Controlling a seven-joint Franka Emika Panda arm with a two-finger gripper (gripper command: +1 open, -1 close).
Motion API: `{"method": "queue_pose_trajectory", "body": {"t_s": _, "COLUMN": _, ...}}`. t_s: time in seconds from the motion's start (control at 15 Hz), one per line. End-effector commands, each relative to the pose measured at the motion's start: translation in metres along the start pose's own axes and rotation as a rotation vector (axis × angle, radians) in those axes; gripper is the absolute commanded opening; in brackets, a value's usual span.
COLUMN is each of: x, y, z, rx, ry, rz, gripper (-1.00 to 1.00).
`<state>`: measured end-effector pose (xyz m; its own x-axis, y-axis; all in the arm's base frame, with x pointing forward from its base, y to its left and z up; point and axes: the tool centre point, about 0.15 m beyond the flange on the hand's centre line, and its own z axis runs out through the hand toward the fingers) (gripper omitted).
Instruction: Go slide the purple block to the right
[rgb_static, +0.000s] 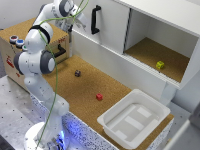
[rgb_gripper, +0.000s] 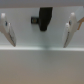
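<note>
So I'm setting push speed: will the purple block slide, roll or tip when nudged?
The purple block is a tiny cube, so it probably slides, not rolls. The cork-like counter looks grippy, so it may twist. It's likely light and stiff.

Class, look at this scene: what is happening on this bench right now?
A white Franka arm is raised near the white cabinet's black handle; its gripper is open and holds nothing. The tiny dark purple block sits untouched on the cork worktop, with a small red cube nearby and a yellow-green cube in the open cabinet compartment.
</note>
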<state>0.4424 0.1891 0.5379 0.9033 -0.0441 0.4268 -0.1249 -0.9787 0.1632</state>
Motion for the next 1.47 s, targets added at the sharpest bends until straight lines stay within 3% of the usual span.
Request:
{"method": "queue_pose_trajectory", "body": {"t_s": 0.0, "x": -0.058, "y": 0.007, "z": 0.057, "rx": 0.107, "ry": -0.055, "rz": -0.079, "gripper": 1.0}}
{"method": "queue_pose_trajectory", "body": {"t_s": 0.27, "x": -0.105, "y": 0.014, "z": 0.104, "rx": 0.179, "ry": -0.096, "rz": -0.176, "gripper": 1.0}}
{"method": "queue_pose_trajectory", "body": {"t_s": 0.47, "x": -0.155, "y": 0.008, "z": 0.149, "rx": 0.307, "ry": -0.135, "rz": -0.299, "gripper": 1.0}}
{"method": "queue_pose_trajectory", "body": {"t_s": 0.8, "x": -0.219, "y": -0.002, "z": 0.18, "rx": 0.396, "ry": -0.133, "rz": -0.414, "gripper": 1.0}}
{"method": "queue_pose_trajectory", "body": {"t_s": 1.4, "x": -0.226, "y": -0.001, "z": 0.182, "rx": 0.403, "ry": -0.122, "rz": -0.431, "gripper": 1.0}}
